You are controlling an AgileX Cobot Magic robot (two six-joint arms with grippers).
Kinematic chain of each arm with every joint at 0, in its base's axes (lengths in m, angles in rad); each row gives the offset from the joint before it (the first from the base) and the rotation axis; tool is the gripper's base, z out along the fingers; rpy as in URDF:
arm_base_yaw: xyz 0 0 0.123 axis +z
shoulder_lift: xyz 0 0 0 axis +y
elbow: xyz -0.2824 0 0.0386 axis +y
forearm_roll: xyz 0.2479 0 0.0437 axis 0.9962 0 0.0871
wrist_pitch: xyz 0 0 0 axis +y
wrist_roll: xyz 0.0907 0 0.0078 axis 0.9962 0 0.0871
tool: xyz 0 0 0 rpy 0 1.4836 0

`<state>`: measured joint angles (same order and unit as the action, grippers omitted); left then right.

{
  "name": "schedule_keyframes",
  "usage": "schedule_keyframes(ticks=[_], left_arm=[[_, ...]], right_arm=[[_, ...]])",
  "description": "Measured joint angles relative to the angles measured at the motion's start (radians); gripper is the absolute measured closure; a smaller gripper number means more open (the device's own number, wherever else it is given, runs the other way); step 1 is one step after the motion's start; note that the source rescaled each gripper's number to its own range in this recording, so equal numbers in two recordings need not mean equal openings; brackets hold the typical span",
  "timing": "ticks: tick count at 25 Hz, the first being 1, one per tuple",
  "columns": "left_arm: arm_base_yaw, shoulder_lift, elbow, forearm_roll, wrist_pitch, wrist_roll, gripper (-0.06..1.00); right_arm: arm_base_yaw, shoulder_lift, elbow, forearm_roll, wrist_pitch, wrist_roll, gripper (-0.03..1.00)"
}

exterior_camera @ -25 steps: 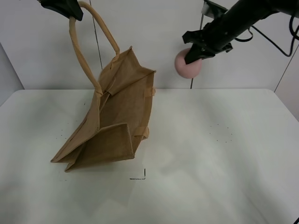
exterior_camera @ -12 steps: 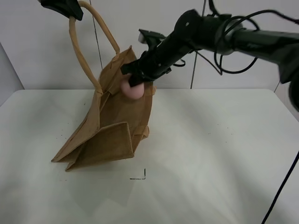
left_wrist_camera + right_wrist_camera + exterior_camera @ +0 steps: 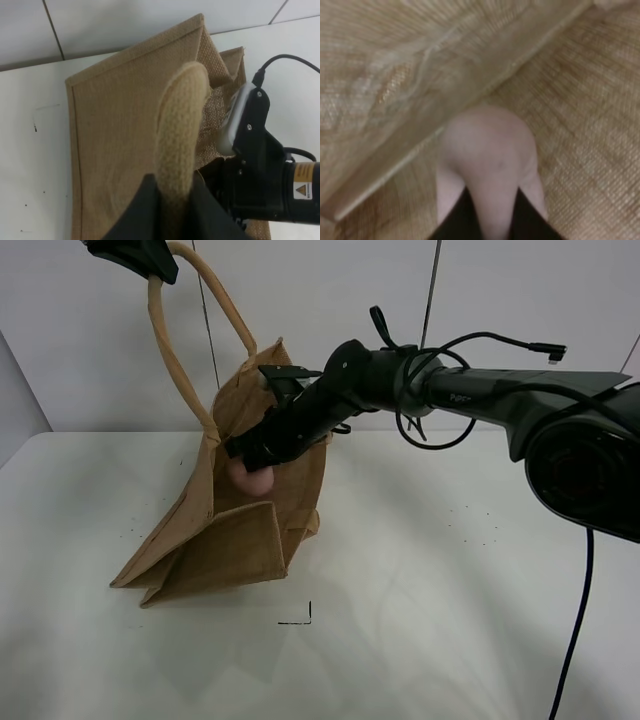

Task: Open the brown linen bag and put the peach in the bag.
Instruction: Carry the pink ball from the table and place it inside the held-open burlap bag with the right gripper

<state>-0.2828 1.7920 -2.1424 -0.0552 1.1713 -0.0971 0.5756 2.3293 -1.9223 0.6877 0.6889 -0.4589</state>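
The brown linen bag (image 3: 240,510) stands tilted on the white table (image 3: 450,570), hung by one beige loop handle (image 3: 175,350). My left gripper (image 3: 135,255) is shut on that handle at the top left; the left wrist view shows the handle (image 3: 180,135) between its fingers. My right gripper (image 3: 250,455) reaches into the bag's open mouth, shut on the pink peach (image 3: 250,478). The right wrist view shows the peach (image 3: 487,155) held between the fingers, with woven bag cloth (image 3: 580,125) all around.
A small black corner mark (image 3: 300,618) lies on the table in front of the bag. Thin dark seams run down the white back wall. The right arm (image 3: 470,385) stretches across from the right.
My right arm has swung left from high at the right and gone down, carrying the peach from the air right of the bag into its mouth. The left gripper and handle have stayed still.
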Motion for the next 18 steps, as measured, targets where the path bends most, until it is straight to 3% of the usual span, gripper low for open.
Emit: schedule_keyframes(ticks=[2,4,6,8,11,15,18], left_arm=[[0.000,0.000,0.000,0.000,0.000,0.000,0.94],[0.000,0.000,0.000,0.000,0.000,0.000,0.94],[0.000,0.000,0.000,0.000,0.000,0.000,0.94],[0.000,0.000,0.000,0.000,0.000,0.000,0.94],[0.000,0.000,0.000,0.000,0.000,0.000,0.94],[0.000,0.000,0.000,0.000,0.000,0.000,0.94],[0.000,0.000,0.000,0.000,0.000,0.000,0.94]], right_arm=[[0.001,0.000,0.000,0.000,-0.013,-0.001,0.63],[0.001,0.000,0.000,-0.011,-0.015,-0.001,0.27],[0.001,0.000,0.000,-0.026,-0.019,0.002,0.08],[0.001,0.000,0.000,-0.055,-0.019,0.024,0.01],[0.001,0.000,-0.013,-0.117,0.007,0.053,-0.02],[0.001,0.000,-0.091,-0.221,0.160,0.090,-0.03],[0.001,0.000,-0.181,-0.341,0.301,0.184,-0.03]])
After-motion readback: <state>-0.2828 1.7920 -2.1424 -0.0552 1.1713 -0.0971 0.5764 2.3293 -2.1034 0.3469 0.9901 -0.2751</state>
